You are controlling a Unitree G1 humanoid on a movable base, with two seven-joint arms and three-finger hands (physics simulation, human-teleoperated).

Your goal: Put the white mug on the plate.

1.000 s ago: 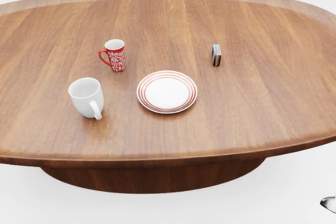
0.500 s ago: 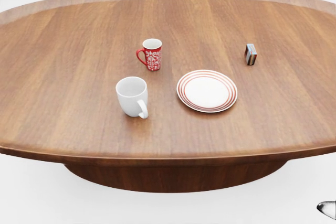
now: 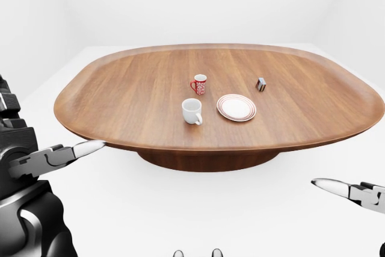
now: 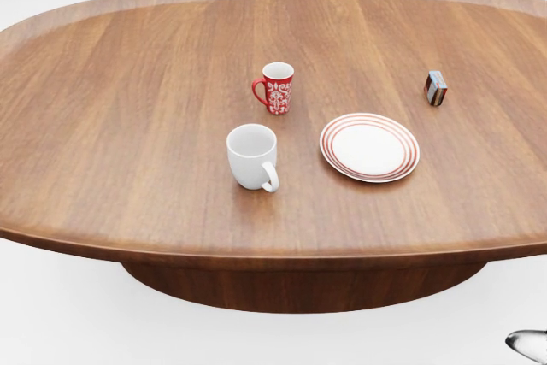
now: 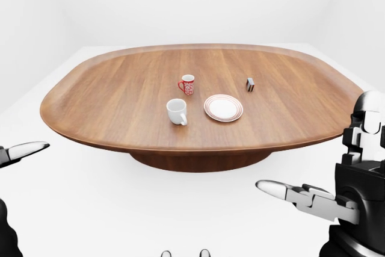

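A wide oval table [image 3: 150, 94] of brown wood stood in a plain white room. Its top showed long grain running across, with a paler raised rim round the edge, and it rested on a darker, narrower oval base [image 3: 204, 161] set under the middle. The floor [image 3: 198, 209] was white and bare, blending into white walls [image 3: 180, 4]. Light was soft and even, with a faint shadow beneath the table.

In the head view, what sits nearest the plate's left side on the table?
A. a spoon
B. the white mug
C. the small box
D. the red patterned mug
B: the white mug stands just left of the striped plate; the red patterned mug sits further up, and the small box is up to the plate's right.
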